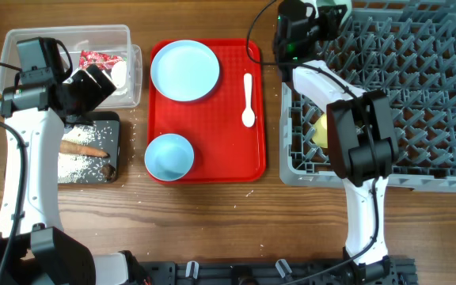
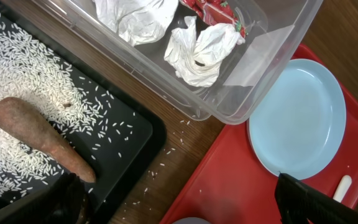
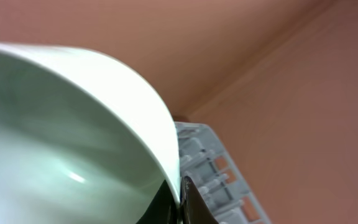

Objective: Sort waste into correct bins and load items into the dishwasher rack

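Waste sits at the left end of the desk (image 1: pixel 212 214). At far left, the clear tub (image 1: pixel 22 43) holds the red wrapper (image 1: pixel 97 58) and crumpled white tissue (image 2: pixel 201 50). Just near of it, the black tray (image 1: pixel 115 127) carries scattered rice grains (image 2: pixel 36 68), the brown sweet potato (image 2: pixel 36 137) lying across them, and a small brown lump (image 1: pixel 108 169) at its near right corner. A few grains lie loose on the wood beside the tray. The left claw (image 2: pixel 176 186) hangs over the edge where tub and tray meet, its fingers spread wide and holding nothing.

In the middle lies the red serving tray (image 1: pixel 220 150). The pale blue plate (image 1: pixel 184 70) is at its far left, the pale blue bowl (image 1: pixel 169 156) at its near left, and the white spoon (image 1: pixel 248 99) along its right side.

On the right stands the grey rack (image 1: pixel 418 95), with the yellow cup (image 1: pixel 321 131) near its left wall. Above the rack's far left corner, the right claw (image 3: pixel 180 205) pinches the rim of the pale green bowl (image 3: pixel 61 137), which is being set down in the rack.
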Robot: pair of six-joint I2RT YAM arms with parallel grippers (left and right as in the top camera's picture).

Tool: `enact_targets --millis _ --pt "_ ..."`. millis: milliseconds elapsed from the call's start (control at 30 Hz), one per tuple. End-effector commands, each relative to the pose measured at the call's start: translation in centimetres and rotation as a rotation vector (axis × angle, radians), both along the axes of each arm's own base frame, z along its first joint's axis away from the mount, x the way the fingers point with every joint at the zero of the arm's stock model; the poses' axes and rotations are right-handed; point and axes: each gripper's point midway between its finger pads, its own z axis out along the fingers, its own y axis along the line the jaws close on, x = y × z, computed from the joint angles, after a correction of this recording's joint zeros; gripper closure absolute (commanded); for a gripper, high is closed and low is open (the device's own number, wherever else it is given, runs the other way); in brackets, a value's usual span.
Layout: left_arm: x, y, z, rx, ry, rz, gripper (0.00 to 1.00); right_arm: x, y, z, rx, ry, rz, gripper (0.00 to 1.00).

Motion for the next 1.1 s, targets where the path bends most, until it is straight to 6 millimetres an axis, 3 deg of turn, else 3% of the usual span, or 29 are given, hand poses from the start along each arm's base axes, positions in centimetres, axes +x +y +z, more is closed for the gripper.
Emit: enact_targets --millis 0,100,133,167,200,233,333,500,600,733,767,833,900,933,1000,1033,1067 --pt "0.3 -0.1 0.8 0.007 -0.023 -0.021 0.00 0.7 1.1 -1.9 0.065 -0.015 0.055 0.88" --pt "0.3 -0.1 0.8 0.007 -0.023 -0.021 0.00 0.7 2.3 -1.9 0.063 -0.012 0.078 0.75" --pt "0.3 -0.1 0.8 0.007 -0.023 -0.021 0.00 0.6 2.6 -1.9 0.063 -0.011 0.083 0.66" --pt "0.3 -0.1 0.8 0.007 -0.023 -0.021 0.00 0.6 2.9 -1.9 0.061 -0.009 0.088 0.43" --pt "0.3 -0.1 0.8 0.007 -0.023 -0.021 0.00 0.6 3.2 -1.9 0.046 0.009 0.095 0.32" --pt "0.3 -0.1 0.8 0.007 -0.023 -0.021 0.00 0.6 3.5 -1.9 0.019 0.037 0.104 0.00" --pt "0.3 -0.1 0.8 0.007 -0.023 -0.021 0.00 0.3 4.5 -0.9 -0.009 0.036 0.110 0.00" --pt "0.3 -0.1 0.8 0.007 -0.023 -0.021 0.00 -0.8 7.7 5.2 0.036 -0.102 0.165 0.01" --pt "0.3 -0.1 0.8 0.007 -0.023 -0.021 0.00 -1.9 10.8 6.4 0.034 -0.077 0.223 0.00" --pt "0.3 -0.1 0.8 0.007 -0.023 -0.021 0.00 -3.0 15.0 4.8 0.110 -0.073 0.300 0.00" --pt "0.3 -0.1 0.8 0.007 -0.023 -0.020 0.00 -3.2 16.9 3.6 0.159 -0.040 0.370 0.00" --pt "0.3 -0.1 0.8 0.007 -0.023 -0.021 0.00 -5.1 22.7 -1.2 0.460 0.149 0.609 0.00" --pt "0.3 -0.1 0.8 0.007 -0.023 -0.021 0.00 -7.6 26.6 -3.8 0.816 0.282 0.715 0.00" --pt "0.3 -0.1 0.8 0.007 -0.023 -0.021 0.00 -10.0 29.9 -4.3 1.120 0.382 0.773 0.00" --pt "0.3 -0.1 0.8 0.007 -0.023 -0.021 0.00 -12.3 32.8 -4.2 1.489 0.452 0.718 0.00" --pt "0.3 -0.1 0.8 0.007 -0.023 -0.021 0.00 -12.6 32.8 -5.0 1.571 0.440 0.624 0.04" --pt "0.3 -0.1 0.8 0.007 -0.023 -0.021 0.00 -12.7 32.2 -6.5 1.596 0.402 0.516 0.14"
